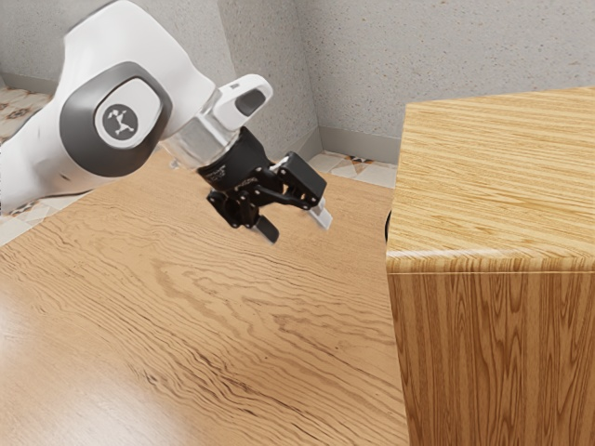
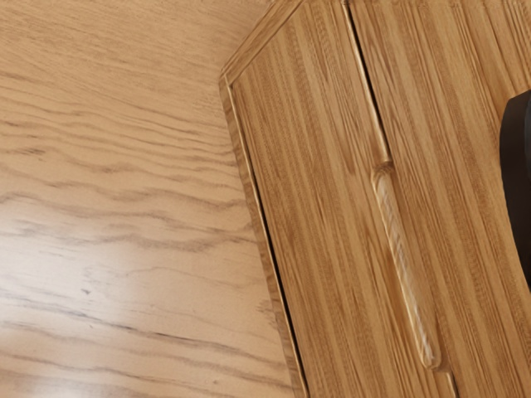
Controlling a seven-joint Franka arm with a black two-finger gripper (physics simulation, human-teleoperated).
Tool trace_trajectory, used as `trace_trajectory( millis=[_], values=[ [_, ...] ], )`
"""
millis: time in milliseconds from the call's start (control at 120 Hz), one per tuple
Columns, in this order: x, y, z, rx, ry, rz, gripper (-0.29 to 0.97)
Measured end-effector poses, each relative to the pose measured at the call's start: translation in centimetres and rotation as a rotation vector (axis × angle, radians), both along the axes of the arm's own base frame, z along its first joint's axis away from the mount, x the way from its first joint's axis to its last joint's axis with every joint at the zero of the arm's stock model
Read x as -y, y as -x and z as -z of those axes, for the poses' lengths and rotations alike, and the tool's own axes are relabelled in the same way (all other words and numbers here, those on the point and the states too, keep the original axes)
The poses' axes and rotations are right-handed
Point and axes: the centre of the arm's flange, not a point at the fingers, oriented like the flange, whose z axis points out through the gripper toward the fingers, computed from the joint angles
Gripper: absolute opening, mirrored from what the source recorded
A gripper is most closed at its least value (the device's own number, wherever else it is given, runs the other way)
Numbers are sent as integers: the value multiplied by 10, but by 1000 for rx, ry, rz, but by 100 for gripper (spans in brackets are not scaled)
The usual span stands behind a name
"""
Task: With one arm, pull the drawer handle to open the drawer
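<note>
A wooden cabinet stands on the table at the exterior view's right. In the wrist view its drawer front lies flush with the frame, thin seams around it. A long wooden handle runs along that front. My black gripper hangs above the table to the left of the cabinet in the exterior view, pointing toward it and well apart from it. It is open, with nothing between its fingers. A dark edge shows at the side of the wrist view, beyond the handle.
The wooden table stretches wide under and in front of my hand. A grey wall and tiled floor lie behind. The cabinet's top rises above the height of my gripper.
</note>
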Motion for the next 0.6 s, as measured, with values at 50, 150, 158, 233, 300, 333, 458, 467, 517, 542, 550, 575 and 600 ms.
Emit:
trace_trajectory(
  millis=[50, 150, 158, 233, 300, 333, 458, 467, 517, 542, 550, 575, 600],
  values=[
    [-2, -4, 2, -1, 6, -8, 68],
    [-1, -14, 3, 4, 16, -16, 68],
    [-1, -14, 3, 4, 17, -16, 68],
    [1, -19, 3, 10, 26, -20, 68],
    [4, -20, 3, 14, 33, -21, 68],
    [6, -21, 3, 18, 36, -20, 68],
    [14, -22, 3, 25, 43, -15, 68],
    [15, -22, 4, 25, 44, -16, 68],
    [15, -24, 6, 24, 48, -18, 68],
    [15, -26, 8, 24, 51, -21, 68],
    [15, -26, 8, 23, 52, -21, 68],
    [15, -28, 10, 22, 54, -24, 68],
    [15, -29, 11, 22, 57, -26, 68]
  ],
)
